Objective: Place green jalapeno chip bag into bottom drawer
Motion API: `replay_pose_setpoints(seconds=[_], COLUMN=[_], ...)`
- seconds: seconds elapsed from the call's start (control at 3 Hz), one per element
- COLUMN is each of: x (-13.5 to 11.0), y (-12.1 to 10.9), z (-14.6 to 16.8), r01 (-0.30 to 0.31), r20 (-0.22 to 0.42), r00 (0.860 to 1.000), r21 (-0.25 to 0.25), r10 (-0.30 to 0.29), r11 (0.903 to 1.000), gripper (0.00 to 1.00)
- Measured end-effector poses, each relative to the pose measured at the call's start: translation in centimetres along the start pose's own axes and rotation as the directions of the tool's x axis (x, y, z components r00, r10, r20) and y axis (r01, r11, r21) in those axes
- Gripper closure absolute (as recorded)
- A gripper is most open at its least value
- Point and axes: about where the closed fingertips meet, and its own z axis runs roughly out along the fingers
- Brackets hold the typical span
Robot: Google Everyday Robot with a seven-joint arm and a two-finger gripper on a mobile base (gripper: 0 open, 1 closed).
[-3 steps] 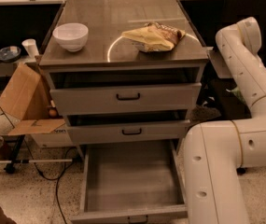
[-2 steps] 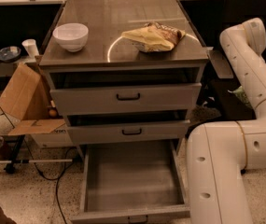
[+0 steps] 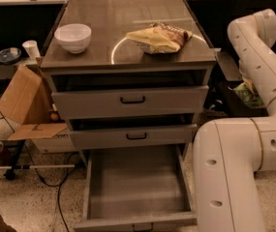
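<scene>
Looking down from the front at a grey metal cabinet (image 3: 109,17) with three drawers. Bottom drawer (image 3: 137,187) pulled fully out, wide flat grey floor bare to the camera, small dark handle just showing at the lower edge. Above it, middle drawer (image 3: 103,138) and top drawer (image 3: 171,100) each slid out only a little, black handles facing front. On the cabinet top, a white bowl (image 3: 73,36) upright at the left and a tan-yellow and brown chip bag (image 3: 158,38) lying crumpled at the right, well apart from each other. To the right of the cabinet, the white robot arm (image 3: 229,178): thick lower link rising from the bottom edge, bending right, then a slimmer link climbing to a rounded elbow high by the cabinet's back right corner and curling over toward the left. Peeking out beside that slimmer link, at about top-drawer height and outside the cabinet, the green jalapeno chip bag (image 3: 248,95), mostly covered by the arm and well apart from the bottom drawer. Gripper hidden behind those links near the bag; shut, but cannot tell whether holding it. Left of the cabinet, an open cardboard box (image 3: 21,98) on the speckled floor.
</scene>
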Motion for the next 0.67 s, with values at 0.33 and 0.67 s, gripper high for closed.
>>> replay_pose_setpoints(seconds=[0.33, 0.67], x=[-0.4, 0.9], y=[1.8, 3.4], z=[-2.4, -2.3], r01=[-0.005, -0.015], r20=[0.006, -0.047], r00=[1.000, 0.999], r21=[-0.012, 0.008], r10=[0.005, 0.015], r11=[0.9999, 0.9999], gripper=[1.00, 1.00])
